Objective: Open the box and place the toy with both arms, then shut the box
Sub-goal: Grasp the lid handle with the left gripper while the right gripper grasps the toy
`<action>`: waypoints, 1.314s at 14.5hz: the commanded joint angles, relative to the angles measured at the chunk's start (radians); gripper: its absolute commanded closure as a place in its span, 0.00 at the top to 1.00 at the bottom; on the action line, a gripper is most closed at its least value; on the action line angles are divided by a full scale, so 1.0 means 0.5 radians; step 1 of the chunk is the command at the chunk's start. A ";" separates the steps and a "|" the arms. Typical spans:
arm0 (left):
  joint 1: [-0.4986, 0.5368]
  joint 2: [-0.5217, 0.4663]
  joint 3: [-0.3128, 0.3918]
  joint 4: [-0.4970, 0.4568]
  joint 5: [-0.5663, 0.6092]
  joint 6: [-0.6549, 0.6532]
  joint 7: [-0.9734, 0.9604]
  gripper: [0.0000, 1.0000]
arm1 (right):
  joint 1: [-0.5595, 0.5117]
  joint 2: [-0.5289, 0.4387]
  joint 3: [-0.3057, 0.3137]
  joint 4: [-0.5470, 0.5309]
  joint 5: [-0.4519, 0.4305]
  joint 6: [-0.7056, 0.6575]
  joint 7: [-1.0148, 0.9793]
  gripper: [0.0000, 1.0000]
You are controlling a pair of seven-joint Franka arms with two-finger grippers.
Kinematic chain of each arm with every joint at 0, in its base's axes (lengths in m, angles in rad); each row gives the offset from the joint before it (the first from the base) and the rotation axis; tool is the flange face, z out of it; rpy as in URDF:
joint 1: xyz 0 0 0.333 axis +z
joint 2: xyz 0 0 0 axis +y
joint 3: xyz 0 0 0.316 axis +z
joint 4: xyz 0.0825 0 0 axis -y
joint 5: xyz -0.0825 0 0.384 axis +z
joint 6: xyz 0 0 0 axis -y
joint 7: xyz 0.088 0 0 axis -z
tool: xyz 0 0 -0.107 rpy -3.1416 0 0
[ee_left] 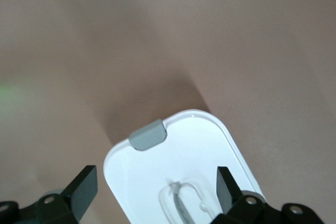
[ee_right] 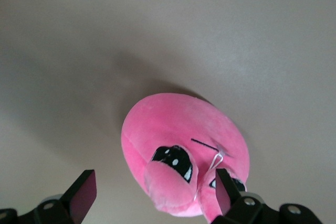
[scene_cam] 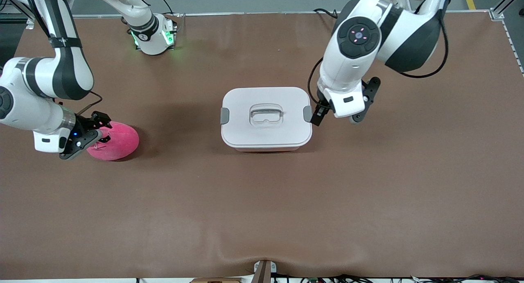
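The box (scene_cam: 266, 129) stands mid-table with its white lid (scene_cam: 245, 107) on and a grey clip (scene_cam: 224, 115) at each end. My left gripper (scene_cam: 335, 117) is open and empty beside the box's end toward the left arm, next to that clip (scene_cam: 308, 113). In the left wrist view the gripper (ee_left: 155, 177) spans the lid (ee_left: 136, 182), with the handle (ee_left: 184, 200) and one clip (ee_left: 148, 135) in sight. The pink toy (scene_cam: 118, 139) lies toward the right arm's end of the table. My right gripper (scene_cam: 92, 135) is open at it. In the right wrist view (ee_right: 153, 182) its fingers straddle the toy's eyed face (ee_right: 178, 129).
The brown table (scene_cam: 262, 209) stretches wide on the side nearer the front camera. The right arm's base (scene_cam: 153, 37) with a green light stands at the table's edge farthest from the front camera. Cables hang by the left arm.
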 commanded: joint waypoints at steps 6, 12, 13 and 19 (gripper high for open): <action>-0.203 0.154 0.015 0.040 -0.022 0.145 -0.671 1.00 | -0.039 -0.050 0.016 -0.191 -0.072 0.131 -0.016 1.00; -0.307 0.277 0.012 0.040 -0.038 0.344 -1.128 1.00 | -0.066 -0.031 0.016 -0.256 -0.072 0.174 -0.016 1.00; -0.316 0.304 0.012 0.040 -0.062 0.372 -1.165 1.00 | -0.066 -0.028 0.016 -0.262 -0.072 0.174 -0.016 1.00; -0.405 0.400 0.012 0.033 -0.078 0.513 -1.273 1.00 | -0.088 -0.022 0.016 -0.277 -0.081 0.171 -0.049 0.93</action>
